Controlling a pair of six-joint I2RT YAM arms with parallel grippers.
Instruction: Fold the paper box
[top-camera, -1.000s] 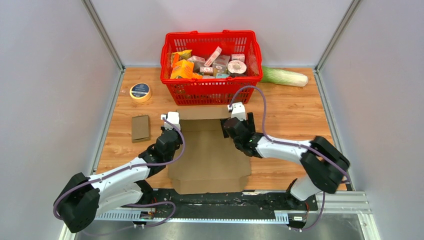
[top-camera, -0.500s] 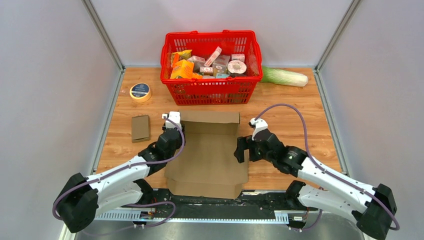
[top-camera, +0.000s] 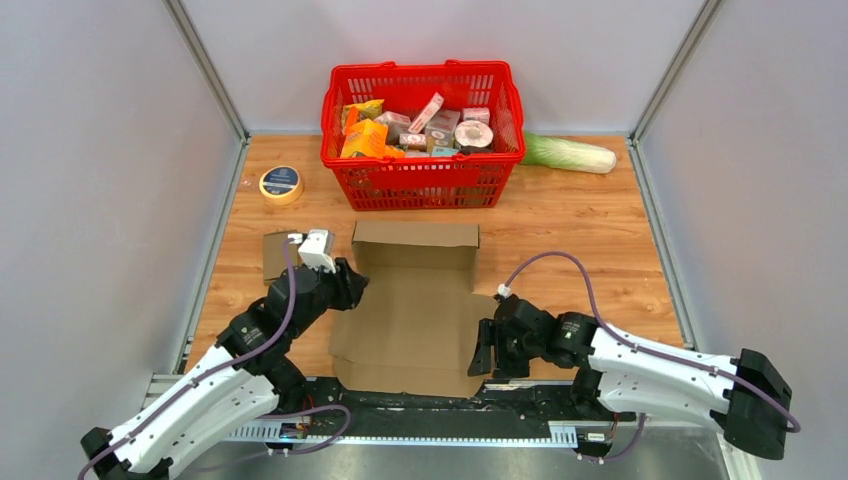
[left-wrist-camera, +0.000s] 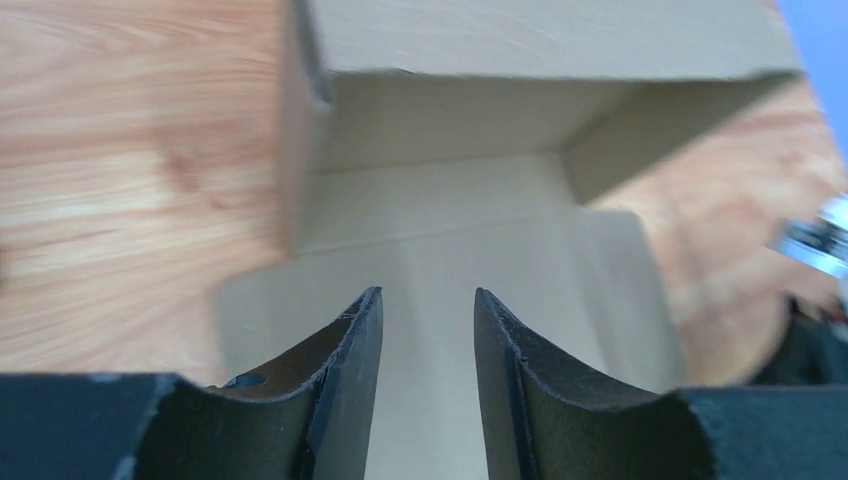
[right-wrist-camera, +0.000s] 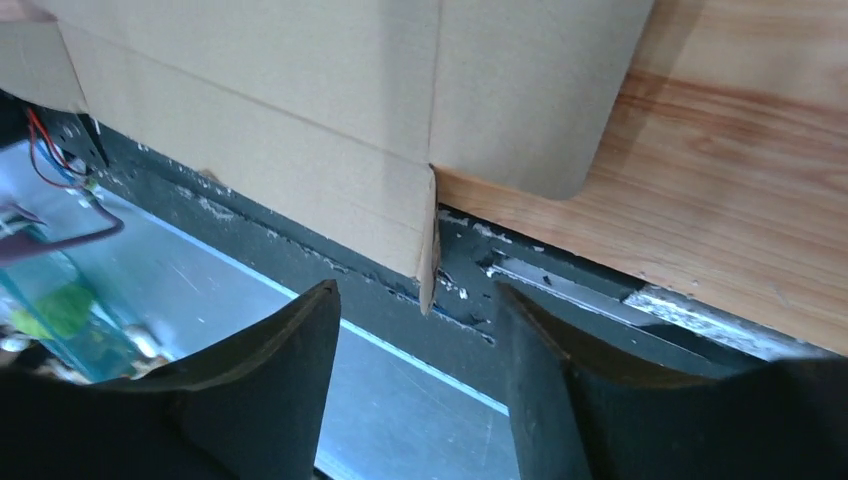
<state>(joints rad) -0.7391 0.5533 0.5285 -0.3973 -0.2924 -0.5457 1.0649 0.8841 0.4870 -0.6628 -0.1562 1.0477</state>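
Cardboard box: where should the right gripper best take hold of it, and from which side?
Its near flap, at the right-hand corner, approached from the near right. That flap overhangs the table edge, so one jaw can likely slip under; the base lies flat on the wood.

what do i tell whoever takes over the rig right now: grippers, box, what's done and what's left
Left gripper: open, empty, at the box's left side, pointing across its flat floor.
Right gripper: open, empty, at the box's near right corner, which lies ahead between its fingers, ungripped.
Paper box: mid-table, its near flap overhanging the near edge of the table.
Done: the far wall stands up, with short side tabs turned in at its ends.
Left: side panels and near flap lie flat; raise them and close the box.
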